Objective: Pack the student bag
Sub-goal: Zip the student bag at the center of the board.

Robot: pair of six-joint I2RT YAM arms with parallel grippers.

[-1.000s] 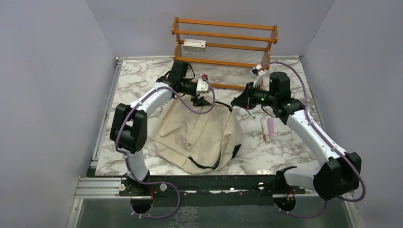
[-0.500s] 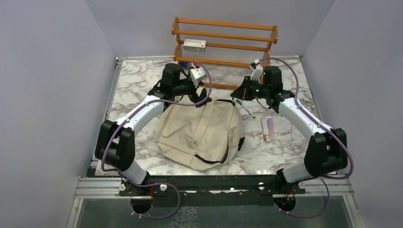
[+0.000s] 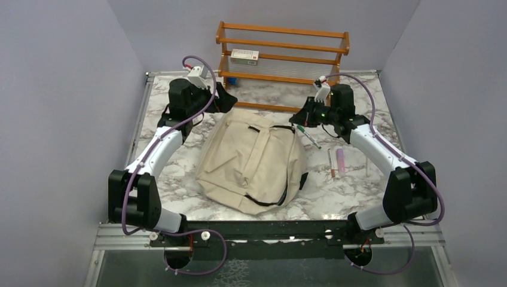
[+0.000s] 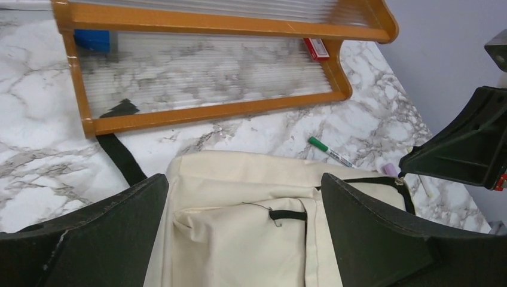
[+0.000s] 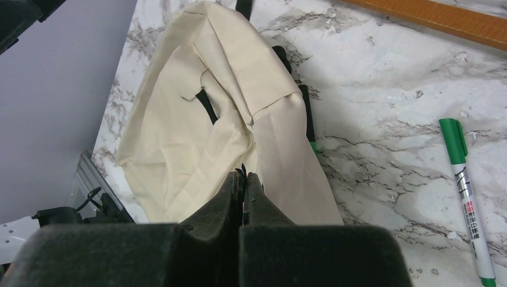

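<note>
Marble table (image 3: pixel 359 191), student bag (image 3: pixel 251 161) slumped at its centre.
Left gripper (image 3: pixel 222 98) gapes empty just behind the bag's far-left corner; right gripper (image 3: pixel 297 121) is pinched onto its far-right zipper edge.

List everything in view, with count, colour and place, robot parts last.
student bag: one, cream-beige with black straps, middle of the table.
wooden rack: one, orange-brown, far edge.
box: one, white and red, on a rack shelf.
blue item: one, blue, left end of the lowest shelf; too hidden to identify.
green marker: one, white with a green cap, right of the bag.
pen: one, pale with a reddish tip, further right.
pink tube: one, pink, beside the pen.
table: one, white-grey marble.
left end effector: one, black, open over the bag's far end.
right end effector: one, black, shut, apparently pinching the bag's zip edge.
</note>
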